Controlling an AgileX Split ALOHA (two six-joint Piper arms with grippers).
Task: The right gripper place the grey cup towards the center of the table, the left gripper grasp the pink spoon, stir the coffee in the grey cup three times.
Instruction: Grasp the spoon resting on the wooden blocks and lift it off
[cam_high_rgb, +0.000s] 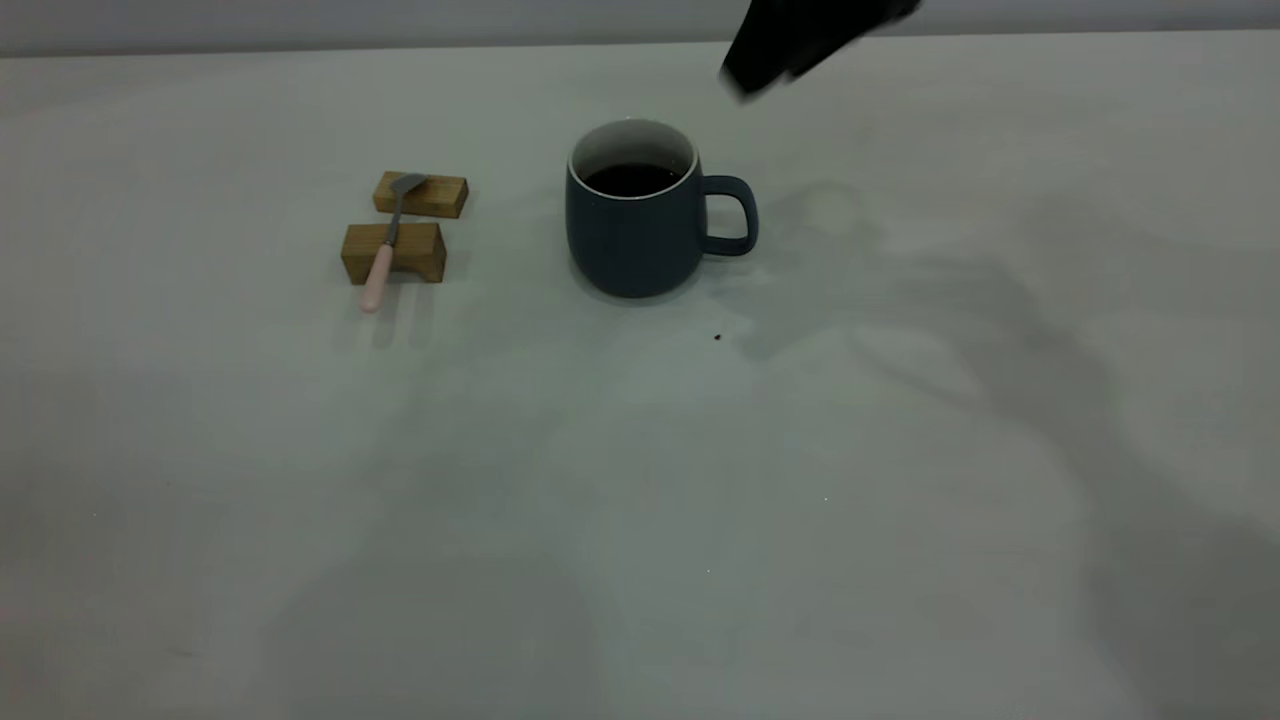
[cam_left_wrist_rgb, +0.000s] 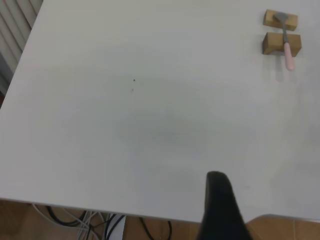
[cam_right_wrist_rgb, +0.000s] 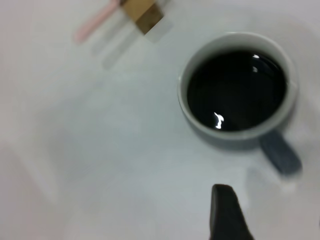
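The rounded slate-grey mug (cam_high_rgb: 635, 225) of dark coffee (cam_high_rgb: 632, 179) sits free mid-table, right gripper (cam_high_rgb: 775, 60) above it, finger spacing unclear, while beside it the pink-handled spoon (cam_high_rgb: 385, 245) waits ungrasped on brown wooden blocks (cam_high_rgb: 395, 252), stirring undone.

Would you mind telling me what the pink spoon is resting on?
The pink spoon lies across two brown wooden blocks, its bowl on the farther block and its handle overhanging the nearer one. The blocks' tops beneath the spoon are covered.
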